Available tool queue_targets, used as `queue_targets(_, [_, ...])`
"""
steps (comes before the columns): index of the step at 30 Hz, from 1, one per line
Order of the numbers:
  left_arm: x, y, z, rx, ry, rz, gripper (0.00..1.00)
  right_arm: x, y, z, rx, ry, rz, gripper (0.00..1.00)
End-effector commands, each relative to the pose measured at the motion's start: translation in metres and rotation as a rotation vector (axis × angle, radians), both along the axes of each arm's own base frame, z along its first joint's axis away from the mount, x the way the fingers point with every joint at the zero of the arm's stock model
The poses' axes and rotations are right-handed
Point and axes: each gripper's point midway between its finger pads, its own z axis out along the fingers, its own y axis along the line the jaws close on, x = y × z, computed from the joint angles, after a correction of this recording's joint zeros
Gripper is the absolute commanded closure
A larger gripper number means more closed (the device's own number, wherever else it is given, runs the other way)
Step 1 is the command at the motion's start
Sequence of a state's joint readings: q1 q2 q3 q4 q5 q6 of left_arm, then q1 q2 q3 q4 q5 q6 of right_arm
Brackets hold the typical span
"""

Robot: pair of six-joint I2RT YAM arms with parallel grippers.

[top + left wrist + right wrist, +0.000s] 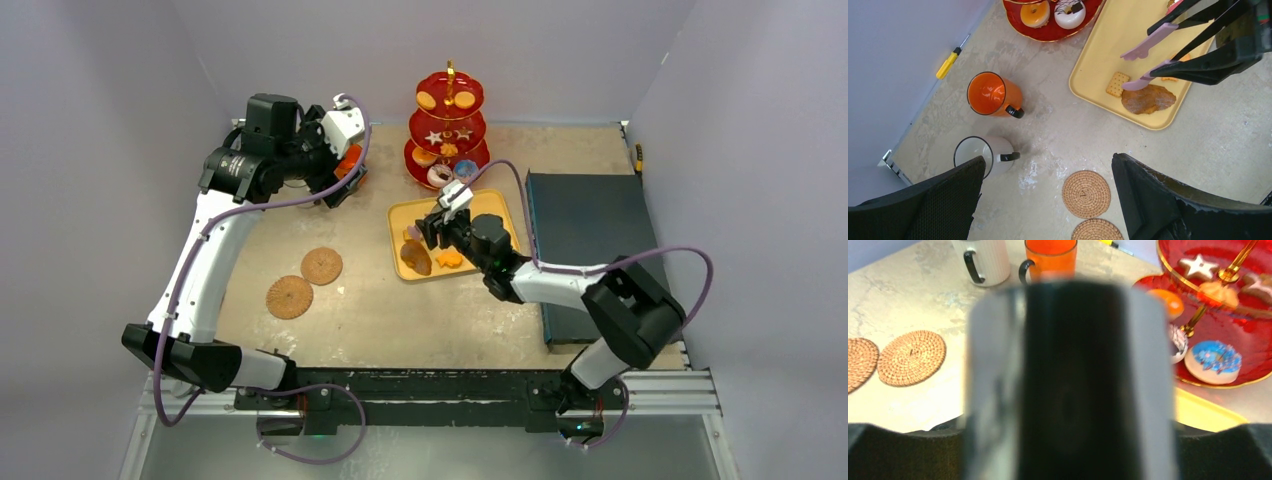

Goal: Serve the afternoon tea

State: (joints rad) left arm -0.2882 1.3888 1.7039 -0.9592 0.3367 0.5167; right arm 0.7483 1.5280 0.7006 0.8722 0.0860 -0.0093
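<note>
yellow tray (495,205) near the middle of the desk (350,310), carrying the pastries not yet served: a square biscuit (1118,84), a croissant (1148,99) and a small orange piece (450,258). the right gripper (1137,67) hangs over this tray, its jaws apart with a large grey-and-black object seen between them. biscuit and croissant both lie just beside and below the fingertips. judged from the overhead view, the croissant's long axis runs roughly near to far. the right arm is clearly the nearer one to these pieces. the red stand (1045,35) sits just past the tray's far edge. the left gripper (1048,160), jaws wide apart and empty, hovers above the white mug (983,152) and orange mug (993,94); two coasters (1086,194) lie apart from the mugs.
</note>
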Motion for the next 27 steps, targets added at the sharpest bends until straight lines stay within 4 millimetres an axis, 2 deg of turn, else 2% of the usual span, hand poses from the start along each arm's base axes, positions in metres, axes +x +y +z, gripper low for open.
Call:
queue_targets(1, [-0.004,0.002,0.016,-0.022,-0.047,0.000,0.03,0.012,0.016,0.023,0.107,-0.056,-0.002,0.39])
queue_targets(9, [-0.003,0.002,0.015,-0.018,-0.047,-0.001,0.03,0.027,0.034,0.002,0.109,-0.033,-0.007,0.39])
queue_targets(14, [-0.003,0.002,0.015,-0.016,-0.050,-0.002,0.03,0.030,0.040,-0.011,0.087,-0.015,-0.002,0.39])
queue_targets(21, [-0.003,0.001,0.015,-0.017,-0.048,-0.004,0.03,0.031,0.033,-0.033,0.029,0.002,-0.036,0.40])
queue_targets(27, [-0.003,0.001,0.015,-0.020,-0.047,-0.006,0.03,0.034,0.015,-0.035,-0.023,-0.034,-0.106,0.47])
